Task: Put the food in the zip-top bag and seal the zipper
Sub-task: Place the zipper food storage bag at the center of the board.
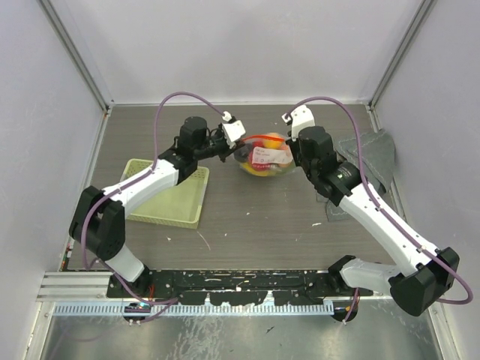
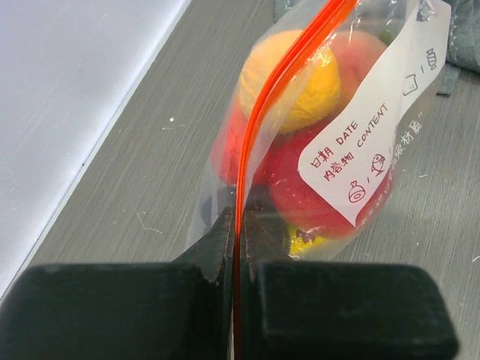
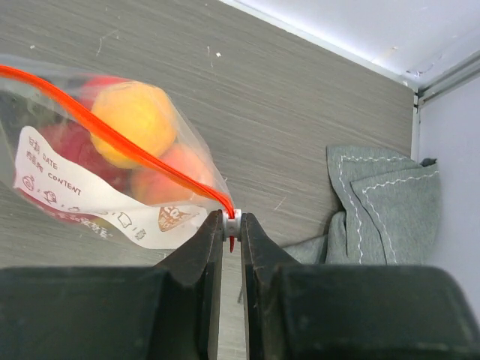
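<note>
Your zip-top bag sits in the upper centre of the overhead frame, strung between the two arms. The food is already inside it: yellow, orange and red pieces press against the clear film. What matters for your next move is the zipper. Its long axis runs left to right across the overhead frame, straight from one set of jaws to the other. The left jaws are clenched on its left end, and the orange strip vanishes edge-on between them at the bottom centre of the left wrist frame. The right jaws are pinched on its right end, closed on a small white piece where the strip finishes, low in the middle of the right wrist frame. The grey cloth lies beyond them at the right. So neither arm is nearer: each holds one end, and you cannot tell whether the bag's underside touches the counter. The strip reads as one thin line near both grips, but whether it is pressed shut along its whole middle does not show. I judge sealing to be the step in hand. Any run along the strip must follow that left-right line while the other end is held firm.
</note>
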`<state>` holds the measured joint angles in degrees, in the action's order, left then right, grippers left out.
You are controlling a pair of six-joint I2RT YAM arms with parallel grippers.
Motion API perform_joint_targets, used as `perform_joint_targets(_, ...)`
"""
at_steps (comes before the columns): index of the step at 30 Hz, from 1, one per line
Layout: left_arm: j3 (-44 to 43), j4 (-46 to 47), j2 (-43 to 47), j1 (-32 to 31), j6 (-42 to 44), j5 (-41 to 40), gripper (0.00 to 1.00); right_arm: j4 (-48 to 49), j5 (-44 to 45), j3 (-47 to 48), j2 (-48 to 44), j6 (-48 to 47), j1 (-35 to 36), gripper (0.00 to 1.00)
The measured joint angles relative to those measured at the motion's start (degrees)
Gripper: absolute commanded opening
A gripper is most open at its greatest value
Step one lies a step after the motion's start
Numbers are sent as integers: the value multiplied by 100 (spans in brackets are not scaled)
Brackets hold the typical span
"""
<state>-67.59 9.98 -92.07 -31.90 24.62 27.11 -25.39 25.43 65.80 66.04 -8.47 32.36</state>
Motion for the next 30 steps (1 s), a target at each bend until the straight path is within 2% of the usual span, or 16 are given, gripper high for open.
perform_joint_targets(5,216,162,-17,-125,28,-190,0,341,-197,-358,0,79,-61,3)
perform_joint_targets(11,1043,212,-17,-378,7,-293,4,439,-807,-1495,-2,778,-72,2)
perform_joint_targets(14,1401,190,44,-629,-31,-385,7,411,-1250,-1932,-39,1143,-72,6)
perform_joint_targets(20,2129,-2,848,-1005,-407,-702,13,280,-2177,-2367,-678,1617,-72,15)
perform_joint_targets(23,2380,-120,1300,-1123,-651,-896,16,271,-2494,-2446,-992,1794,-72,16)
perform_joint_targets(27,2776,-234,1762,-1298,-1099,-970,24,297,-2767,-2780,-1331,2059,-72,17)
perform_joint_targets(29,2964,-387,2015,-1392,-1351,-1008,35,299,-2850,-2973,-1495,2177,-72,24)
perform_joint_targets(30,3049,-501,2179,-1429,-1513,-1043,45,302,-2876,-3051,-1593,2223,-72,28)
